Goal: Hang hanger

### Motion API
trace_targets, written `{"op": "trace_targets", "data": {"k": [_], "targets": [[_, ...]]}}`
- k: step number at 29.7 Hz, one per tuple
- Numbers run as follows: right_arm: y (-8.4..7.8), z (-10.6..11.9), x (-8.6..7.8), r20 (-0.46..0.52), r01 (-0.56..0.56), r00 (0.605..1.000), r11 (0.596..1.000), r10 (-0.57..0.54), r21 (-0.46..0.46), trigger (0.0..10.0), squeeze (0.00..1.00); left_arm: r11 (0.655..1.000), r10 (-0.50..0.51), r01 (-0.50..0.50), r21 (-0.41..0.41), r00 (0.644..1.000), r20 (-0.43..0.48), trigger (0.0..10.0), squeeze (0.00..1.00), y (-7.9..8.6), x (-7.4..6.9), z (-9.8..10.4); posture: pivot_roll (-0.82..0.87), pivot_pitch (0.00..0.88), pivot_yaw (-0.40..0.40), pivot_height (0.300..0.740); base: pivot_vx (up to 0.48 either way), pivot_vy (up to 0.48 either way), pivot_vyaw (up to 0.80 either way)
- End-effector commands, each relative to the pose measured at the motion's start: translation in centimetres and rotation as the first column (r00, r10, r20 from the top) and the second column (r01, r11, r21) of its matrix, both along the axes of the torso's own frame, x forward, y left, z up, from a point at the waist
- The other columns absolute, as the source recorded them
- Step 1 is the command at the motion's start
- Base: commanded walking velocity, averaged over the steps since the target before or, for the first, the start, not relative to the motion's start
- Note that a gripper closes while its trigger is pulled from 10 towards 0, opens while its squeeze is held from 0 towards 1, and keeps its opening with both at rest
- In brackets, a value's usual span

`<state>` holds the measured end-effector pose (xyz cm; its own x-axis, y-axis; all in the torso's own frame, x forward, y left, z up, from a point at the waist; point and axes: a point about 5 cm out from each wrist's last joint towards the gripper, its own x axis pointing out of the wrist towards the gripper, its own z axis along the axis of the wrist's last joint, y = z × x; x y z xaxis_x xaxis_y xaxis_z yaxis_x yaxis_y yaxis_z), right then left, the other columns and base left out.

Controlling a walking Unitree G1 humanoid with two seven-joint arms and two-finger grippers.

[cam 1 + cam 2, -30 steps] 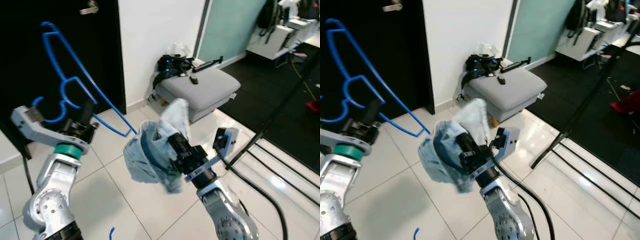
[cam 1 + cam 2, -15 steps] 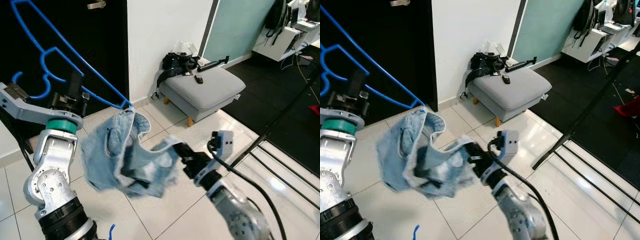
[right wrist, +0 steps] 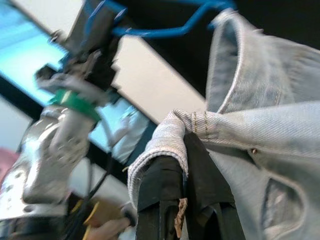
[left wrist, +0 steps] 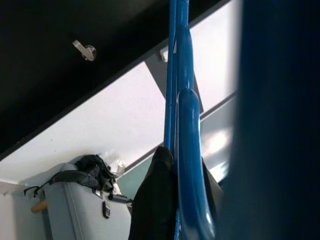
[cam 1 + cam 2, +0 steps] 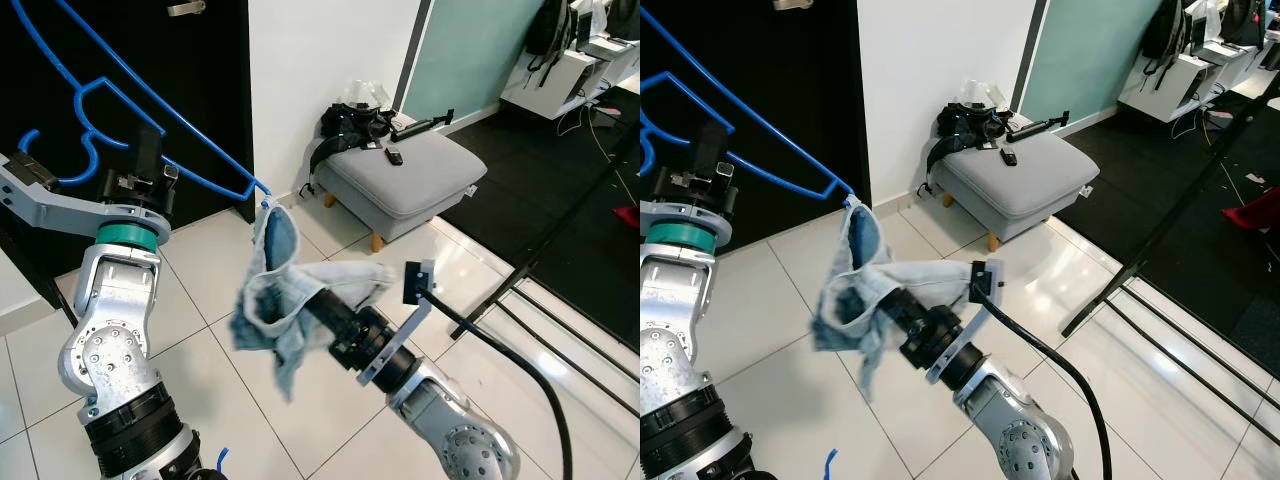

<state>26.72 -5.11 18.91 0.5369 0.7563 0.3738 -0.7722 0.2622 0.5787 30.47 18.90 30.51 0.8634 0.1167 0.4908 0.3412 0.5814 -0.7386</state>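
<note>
- The left gripper [image 5: 140,185] is raised at the robot's left, its black fingers pinched together on the blue hanger [image 5: 150,95], which rises above it and slopes down toward the middle of the scene in front of a black door [image 5: 120,60].
- The hanger's lower end [image 5: 258,193] reaches out beyond the door's edge, and a corner of the denim garment [image 5: 275,300] is caught on that tip.
- From there the light blue denim hangs down and bunches in the space between the two arms, above the white tiled floor [image 5: 200,340].
- The right gripper [image 5: 318,312] reaches in from the lower right; its fingers are closed on a fold of the denim (the right wrist view shows the cloth wrapped tight over the black fingers [image 3: 165,190]).
- In the left wrist view the blue hanger runs straight up between the black fingers [image 4: 152,200], seen edge-on.
- Behind the arms a grey ottoman [image 5: 410,180] stands near the white wall [image 5: 320,60], with dark bags [image 5: 350,125] piled at its far corner and a small dark remote [image 5: 396,155] on its cushion.
- A black stand [image 5: 560,230] with long slanting legs stands on the floor at the right.
</note>
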Motion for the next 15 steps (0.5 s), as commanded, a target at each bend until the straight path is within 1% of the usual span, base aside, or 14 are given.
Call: {"op": "trace_targets", "data": {"k": [1,2,3,5,6,8,9,10,11,12,15], "targets": [[0.9,0.7,-0.8,0.049,-0.101,0.994,0.995,0.1,0.016,0.0,0.0,0.998,-0.047,0.048,-0.038,0.998,0.031,10.0,0.0,-1.4,0.2,0.7,-0.03,0.125,0.002,0.74,0.0,0.0,0.0],[2.0,0.9,-1.4,0.077,-0.184,0.98,0.983,0.184,-0.006,0.0,0.0,0.998,-0.051,0.052,-0.041,0.998,0.031,10.0,0.0,-1.7,0.3,0.8,-0.03,0.123,-0.001,0.74,0.0,0.0,0.0],[2.0,0.9,-1.4,0.077,-0.184,0.98,0.983,0.184,-0.006,0.0,0.0,0.998,-0.051,0.052,-0.041,0.998,0.031,10.0,0.0,-1.7,0.3,0.8,-0.03,0.123,-0.001,0.74,0.0,0.0,0.0],[3.4,0.8,-2.6,0.114,-0.313,0.941,0.947,0.319,-0.067,0.0,0.0,0.997,-0.062,0.063,-0.046,0.997,0.036,10.0,0.0,-2.3,0.5,1.0,-0.02,0.121,-0.002,0.74,0.0,0.0,0.0],[3.4,0.8,-2.6,0.114,-0.313,0.941,0.947,0.319,-0.067,0.0,0.0,0.997,-0.062,0.063,-0.046,0.997,0.036,10.0,0.0,-2.3,0.5,1.0,-0.02,0.121,-0.002,0.74,0.0,0.0,0.0],[4.3,0.3,-3.9,0.131,-0.41,0.896,0.903,0.424,-0.126,0.0,0.0,0.996,-0.072,0.074,-0.051,0.997,0.042,10.0,0.0,-2.5,0.5,1.3,-0.02,0.121,-0.003,0.74,0.0,0.0,0.0],[4.3,0.3,-3.9,0.131,-0.41,0.896,0.903,0.424,-0.126,0.0,0.0,0.996,-0.072,0.074,-0.051,0.997,0.042,10.0,0.0,-2.5,0.5,1.3,-0.02,0.121,-0.003,0.74,0.0,0.0,0.0],[4.4,0.2,-4.3,0.133,-0.437,0.881,0.888,0.454,-0.142,0.0,0.0,0.996,-0.074,0.077,-0.053,0.996,0.044,10.0,0.0,-2.6,0.5,1.4,-0.02,0.121,-0.003,0.74,0.0,0.0,0.0],[4.8,0.1,-5.0,0.145,-0.487,0.847,0.856,0.511,-0.173,0.0,0.0,0.995,-0.082,0.085,-0.053,0.996,0.044,10.0,0.0,-2.8,0.5,1.4,-0.02,0.121,-0.003,0.74,0.0,0.0,0.0],[4.8,0.1,-5.0,0.145,-0.487,0.847,0.856,0.511,-0.173,0.0,0.0,0.995,-0.082,0.085,-0.053,0.996,0.044,10.0,0.0,-2.8,0.5,1.4,-0.02,0.121,-0.003,0.74,0.0,0.0,0.0],[5.2,0.2,-5.0,0.17,-0.509,0.821,0.834,0.545,-0.213,0.0,0.0,0.994,-0.09,0.092,-0.057,0.995,0.041,10.0,0.0,-3.1,0.5,1.4,-0.02,0.124,-0.003,0.74,0.0,0.0,0.0]]}}
